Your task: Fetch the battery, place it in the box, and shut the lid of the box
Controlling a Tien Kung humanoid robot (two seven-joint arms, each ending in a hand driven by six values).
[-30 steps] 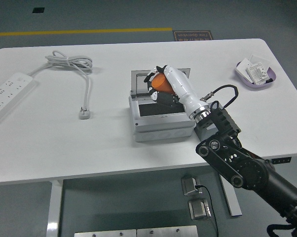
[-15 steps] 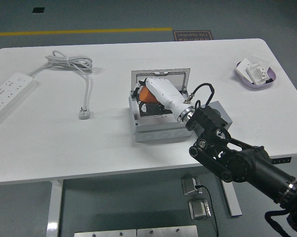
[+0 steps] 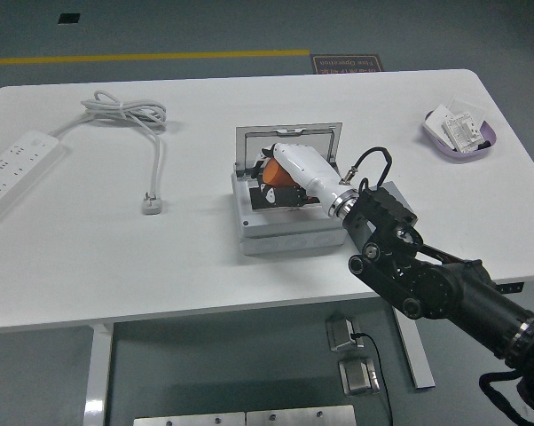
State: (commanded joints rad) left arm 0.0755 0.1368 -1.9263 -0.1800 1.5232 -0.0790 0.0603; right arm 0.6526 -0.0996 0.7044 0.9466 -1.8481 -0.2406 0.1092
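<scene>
Far left of the hand lies a power strip (image 3: 19,169) with its cable (image 3: 138,133). The right hand (image 3: 285,173) grips the orange battery (image 3: 274,170), low inside the open box (image 3: 289,222), so it can drop in. The lid (image 3: 289,138) stands behind.

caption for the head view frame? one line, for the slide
Right hand lowers the orange battery into the open grey box, lid up.

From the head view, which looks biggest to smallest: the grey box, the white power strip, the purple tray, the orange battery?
1. Grey box, lid open.
2. White power strip, partly cut off by the picture's edge, so unsure.
3. Purple tray.
4. Orange battery, mostly hidden by the right hand.
</scene>
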